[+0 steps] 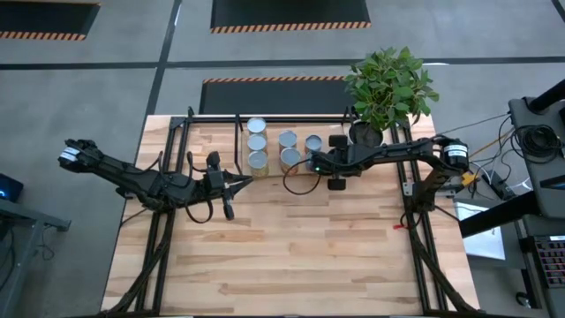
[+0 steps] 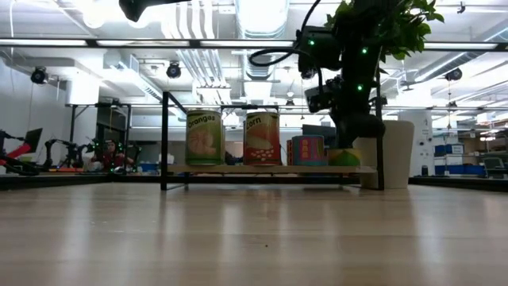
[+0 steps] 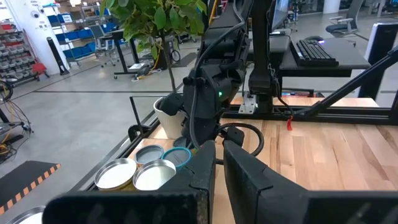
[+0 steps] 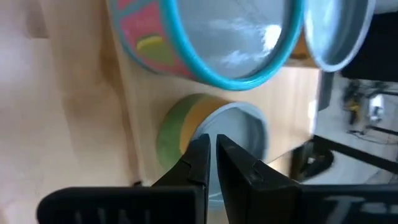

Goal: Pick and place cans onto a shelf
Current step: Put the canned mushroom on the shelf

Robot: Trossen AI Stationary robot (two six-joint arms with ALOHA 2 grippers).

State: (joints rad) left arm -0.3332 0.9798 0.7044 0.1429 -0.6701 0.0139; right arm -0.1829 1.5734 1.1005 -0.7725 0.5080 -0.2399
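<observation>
High view shows my cans [image 1: 257, 144] gathered in short rows on the shelf [image 1: 212, 118] at the far edge of the tabletop [image 1: 291, 247], beside the white plant pot [image 2: 394, 151]. I can count six tops there; any others I cannot make out. They stand upright and close together, I judge so that the board can take more.

My right pincer [image 1: 311, 165] hangs just over the nearest can [image 4: 211, 140], a green and orange one with a grey top. Its fingers are pressed together with nothing between them, so that can stands free on the shelf.

My left pincer [image 1: 244, 182] waits near the shelf's front, likewise closed and empty, clear of the right arm's work.
</observation>
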